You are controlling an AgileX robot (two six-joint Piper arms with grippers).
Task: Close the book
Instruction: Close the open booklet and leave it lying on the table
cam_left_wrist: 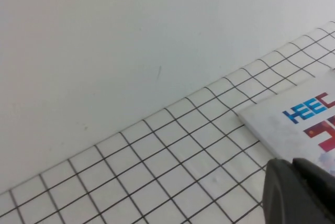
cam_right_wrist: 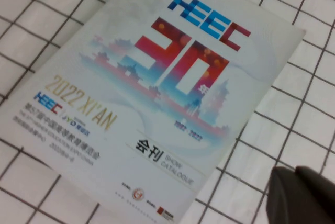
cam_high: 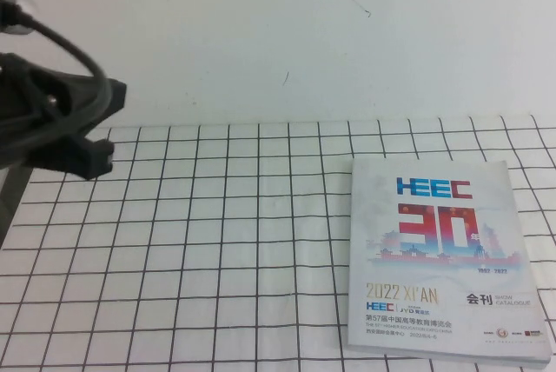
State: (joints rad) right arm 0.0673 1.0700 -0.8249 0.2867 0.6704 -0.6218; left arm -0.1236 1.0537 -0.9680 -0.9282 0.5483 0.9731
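The book (cam_high: 443, 259) lies shut and flat on the checked tablecloth, front cover up, at the right of the high view. Its cover reads HEEC 30 with 2022 XI'AN below. My left gripper (cam_high: 97, 156) hangs above the cloth's far left, well away from the book, its fingers together on nothing. The left wrist view shows that gripper (cam_left_wrist: 296, 169) and a corner of the book (cam_left_wrist: 298, 122) beyond. My right gripper (cam_right_wrist: 296, 174) is outside the high view; in the right wrist view it hovers shut over bare cloth beside the book (cam_right_wrist: 157, 98).
The white tablecloth (cam_high: 217, 259) with a black grid covers the table. A plain white wall (cam_high: 304, 33) rises behind its far edge. A black cable (cam_high: 69, 46) loops over the left arm.
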